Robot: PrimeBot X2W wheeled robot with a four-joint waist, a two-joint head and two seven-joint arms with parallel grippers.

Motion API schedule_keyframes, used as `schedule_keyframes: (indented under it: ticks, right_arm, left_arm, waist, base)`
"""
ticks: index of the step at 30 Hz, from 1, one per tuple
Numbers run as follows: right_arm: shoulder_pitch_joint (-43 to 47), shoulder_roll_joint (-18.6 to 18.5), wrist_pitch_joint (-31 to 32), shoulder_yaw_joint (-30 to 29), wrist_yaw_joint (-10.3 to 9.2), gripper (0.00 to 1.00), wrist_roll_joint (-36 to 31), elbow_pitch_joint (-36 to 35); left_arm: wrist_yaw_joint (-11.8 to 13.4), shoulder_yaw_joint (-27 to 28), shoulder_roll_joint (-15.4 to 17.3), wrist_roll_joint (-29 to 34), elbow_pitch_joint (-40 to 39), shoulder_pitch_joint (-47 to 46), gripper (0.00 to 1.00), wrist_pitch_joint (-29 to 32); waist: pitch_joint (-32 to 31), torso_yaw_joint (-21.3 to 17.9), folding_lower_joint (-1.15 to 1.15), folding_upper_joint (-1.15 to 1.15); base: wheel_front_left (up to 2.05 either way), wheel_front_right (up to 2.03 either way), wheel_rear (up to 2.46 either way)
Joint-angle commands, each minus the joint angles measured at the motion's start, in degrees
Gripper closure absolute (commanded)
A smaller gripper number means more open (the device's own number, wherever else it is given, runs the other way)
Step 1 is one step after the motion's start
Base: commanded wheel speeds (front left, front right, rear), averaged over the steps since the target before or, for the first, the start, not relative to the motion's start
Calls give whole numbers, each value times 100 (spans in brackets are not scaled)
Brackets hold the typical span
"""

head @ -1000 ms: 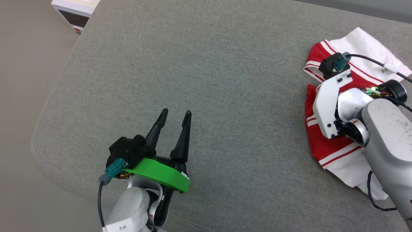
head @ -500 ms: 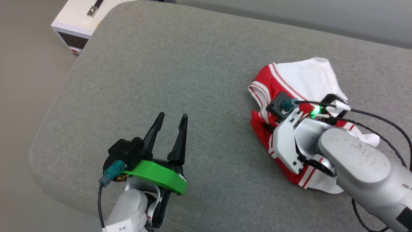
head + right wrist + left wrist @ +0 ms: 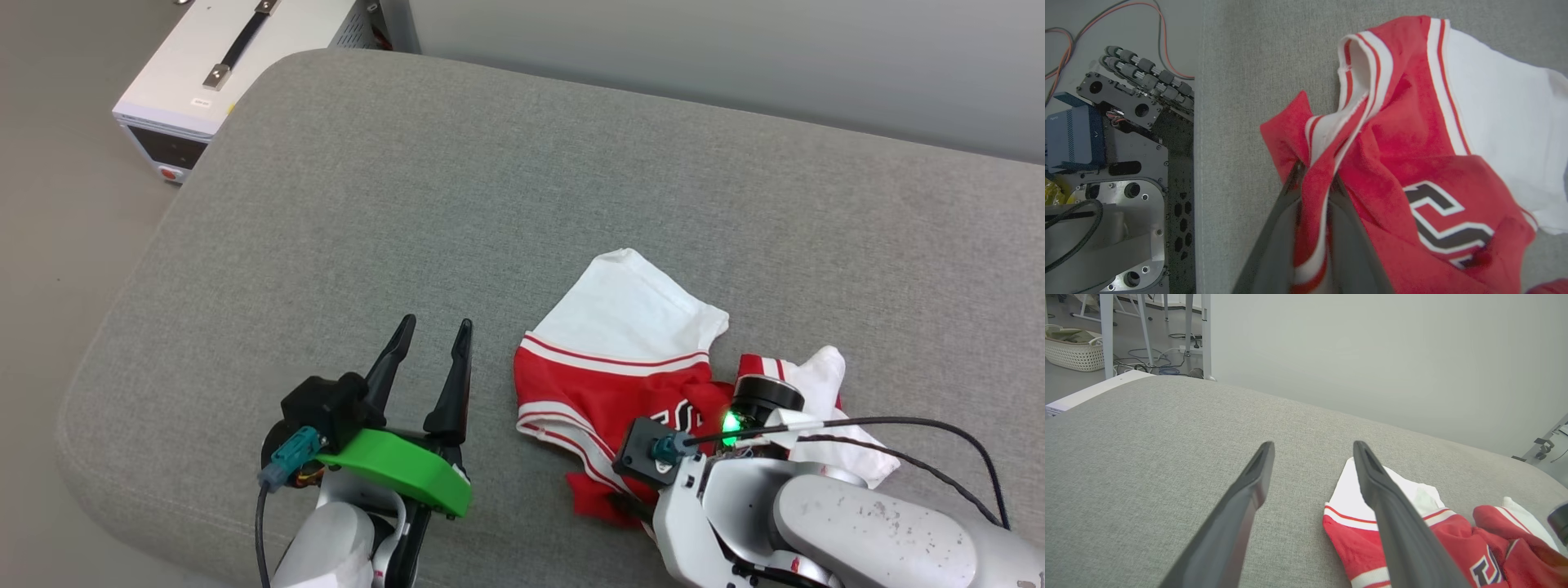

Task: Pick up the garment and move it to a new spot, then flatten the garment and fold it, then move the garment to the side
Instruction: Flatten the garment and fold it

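Observation:
The garment (image 3: 620, 384) is a crumpled red jersey with white sleeves, lying on the grey cushion (image 3: 408, 188) near its front edge. Black white-outlined lettering shows on it in the right wrist view. There my right gripper (image 3: 1316, 173) pinches a red fold with striped trim between its fingers. In the head view the right wrist (image 3: 735, 506) covers all but a tip of those fingers. My left gripper (image 3: 437, 322) hovers open and empty just left of the garment. Its right finger overlaps the garment's (image 3: 1351, 539) white sleeve in the left wrist view, where the left gripper (image 3: 1313, 445) stands wide.
A white instrument box (image 3: 237, 65) sits on the floor past the cushion's far left corner. A grey wall runs behind the cushion. The robot's base (image 3: 1106, 163) lies just off the cushion's near edge. A white basket (image 3: 1073, 355) stands far off.
The head camera has shifted. My right arm has carried the garment leftward across the cushion, from the right side to beside my left gripper. The left gripper has kept its pose.

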Motion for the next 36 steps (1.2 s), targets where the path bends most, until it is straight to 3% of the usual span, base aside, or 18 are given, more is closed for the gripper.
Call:
schedule_keyframes:
  ticks: [1,7,11,21,27,36]
  right_arm:
    - [-20,-32,-186,-32,-4,0,148,8]
    - [-279,-101,-1030,-120,-4,0,565,399]
    - [-282,-148,-1537,-593,-4,0,789,714]
    - [439,-109,-2716,-2999,-4,0,683,1612]
    - [1356,277,-3225,-4566,-4,0,231,1639]
    - [3083,1312,-3639,-6316,-4,0,-765,716]
  left_arm:
    - [-17,12,-21,50,24,59,0,-34]
    - [-17,109,-21,130,50,99,0,-34]
    - [-17,214,-18,174,35,124,0,-34]
    - [-17,401,7,195,-35,211,0,-34]
    - [-17,552,9,159,-37,320,0,-34]
    - [-17,452,70,118,87,471,0,-34]
  waist:
    - [-80,-100,0,0]
    - [-258,-410,0,0]
    - [-356,-622,0,0]
    - [-559,-1092,0,0]
    - [-639,-1330,0,0]
    - [-700,-1531,0,0]
  base:
    - [0,0,0]
    - [0,0,0]
    - [0,0,0]
    - [0,0,0]
    - [0,0,0]
    - [0,0,0]
